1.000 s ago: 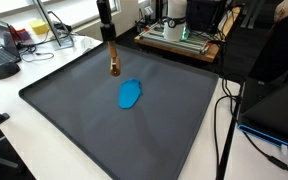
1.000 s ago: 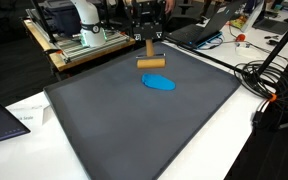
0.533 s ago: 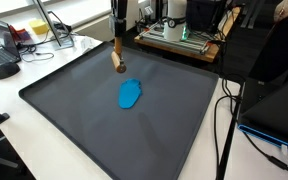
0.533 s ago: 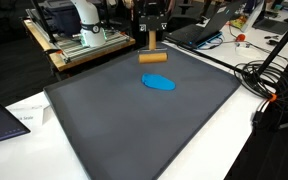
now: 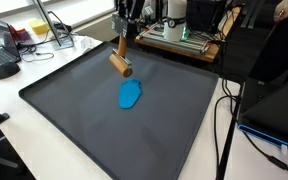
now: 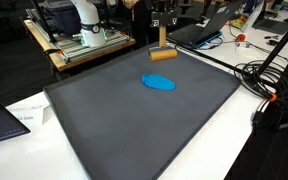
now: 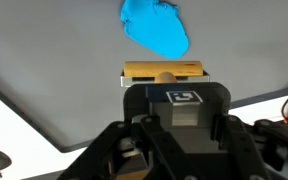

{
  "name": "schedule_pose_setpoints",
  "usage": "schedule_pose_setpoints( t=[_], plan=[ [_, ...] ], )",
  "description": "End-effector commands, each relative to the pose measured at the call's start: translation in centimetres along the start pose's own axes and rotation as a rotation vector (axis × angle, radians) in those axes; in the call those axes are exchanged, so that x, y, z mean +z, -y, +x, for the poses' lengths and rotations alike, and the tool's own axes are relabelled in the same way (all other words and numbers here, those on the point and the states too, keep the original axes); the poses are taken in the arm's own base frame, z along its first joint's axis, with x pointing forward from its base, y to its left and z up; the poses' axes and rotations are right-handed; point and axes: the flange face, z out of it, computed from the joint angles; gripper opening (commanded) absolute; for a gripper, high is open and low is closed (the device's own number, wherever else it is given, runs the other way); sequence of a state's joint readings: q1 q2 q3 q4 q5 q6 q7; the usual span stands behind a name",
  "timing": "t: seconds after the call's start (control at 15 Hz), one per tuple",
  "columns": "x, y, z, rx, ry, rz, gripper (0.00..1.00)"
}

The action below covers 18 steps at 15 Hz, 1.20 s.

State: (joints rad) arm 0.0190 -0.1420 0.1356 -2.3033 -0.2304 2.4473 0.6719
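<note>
Wooden roller (image 5: 120,65): hangs by its handle over the far part of the mat, with the handle slightly tilted
Jaws: pinching the roller's handle from both sides
Blue dough (image 5: 130,94): a flattened oval lying on the mat, near the roller but apart from it
Wrist view: the roller (image 7: 162,72) sits crosswise, with the dough (image 7: 156,25) just beyond it
Dark grey mat (image 5: 64,110): spread over the white worktop (image 5: 4,95)
</note>
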Motion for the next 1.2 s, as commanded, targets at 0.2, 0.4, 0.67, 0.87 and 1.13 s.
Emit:
schedule_pose_setpoints(
  t=[0.2,0.4,0.67,0.87,1.13],
  plan=[
    [0.3,2.3,-0.3,-0.24,-0.041,0.057,0.22],
    [0.8,3.0,-0.4,-0.334,-0.044,0.078,0.22],
    [1.4,4.1,-0.5,-0.474,-0.042,0.108,0.22],
    [1.9,5.3,-0.8,-0.639,-0.03,0.111,0.22],
    [2.1,6.5,-0.6,-0.822,-0.013,0.121,0.22]
  ],
)
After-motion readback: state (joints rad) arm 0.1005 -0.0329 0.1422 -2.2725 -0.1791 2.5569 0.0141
